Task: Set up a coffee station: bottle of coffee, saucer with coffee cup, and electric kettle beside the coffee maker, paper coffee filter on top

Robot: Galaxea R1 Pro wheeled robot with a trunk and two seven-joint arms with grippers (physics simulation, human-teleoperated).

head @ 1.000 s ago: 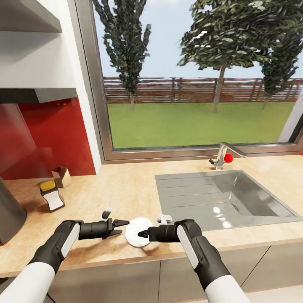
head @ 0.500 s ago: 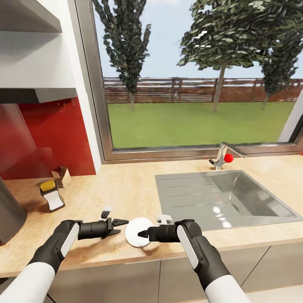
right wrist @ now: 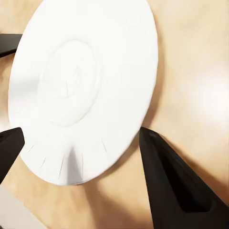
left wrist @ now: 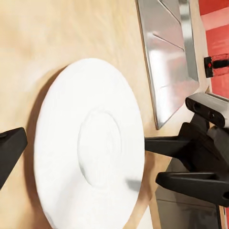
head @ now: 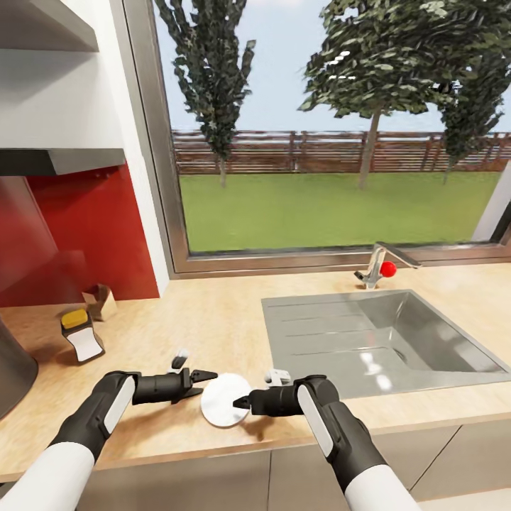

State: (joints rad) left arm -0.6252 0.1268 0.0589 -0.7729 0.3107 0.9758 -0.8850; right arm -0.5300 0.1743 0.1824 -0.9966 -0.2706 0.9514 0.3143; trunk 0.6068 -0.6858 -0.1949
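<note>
Saucer (head: pixel 223 399) near countertop (head: pixel 213 319) front edge, flanked by both unclenched grippers, left (head: pixel 204 375) and right (head: pixel 240 404); could slide off if nudged.

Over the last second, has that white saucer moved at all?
Yes. The saucer slid slightly away from the sink, to the left.

The light-wood countertop (head: pixel 213 319) carried a white saucer (head: pixel 224 399) near its front edge. Far left, by the red backsplash, stood the bottle of coffee (head: pixel 80 335). A steel sink (head: pixel 369 341) sat inset at right.
</note>
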